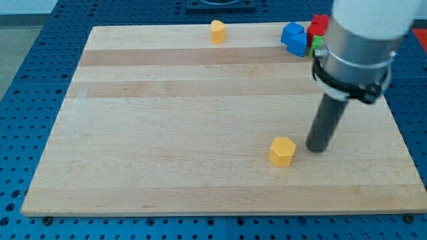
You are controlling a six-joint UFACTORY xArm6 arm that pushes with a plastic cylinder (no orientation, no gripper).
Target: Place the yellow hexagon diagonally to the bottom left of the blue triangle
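While the rod stands upright over the wooden board, these lines give the layout.

Table: a pale wooden board (pixel 167 133) lying on a blue perforated surface (pixel 27 100); the board fills most of the view.

My tip: (pixel 317 148) the lower end of a straight dark rod, resting on the board in its lower right part, below a white and grey arm housing (pixel 360 47) that enters from the view's top right.

Claw: the arm carries none, only the rod, so there is nothing spread or pressed together to report.

Yellow hexagon: (pixel 282 151) sits on the board in the lower right part, just beside my tip at its 9 o'clock; a narrow strip of wood shows between them, so they look apart.

Yellow block: (pixel 217 31) a second one, shape hard to make out, near the board's top edge, at about 11 o'clock from the hexagon and well apart from it.

Blue block: (pixel 294 38) near the top right corner, at about 12 o'clock from the hexagon and well apart; its shape is not clear from this angle.

Red block: (pixel 318 25) just beside the blue one at its 2 o'clock, partly hidden by the arm.

Green block: (pixel 317 45) a sliver at 3 o'clock of the blue one, mostly hidden behind the arm.
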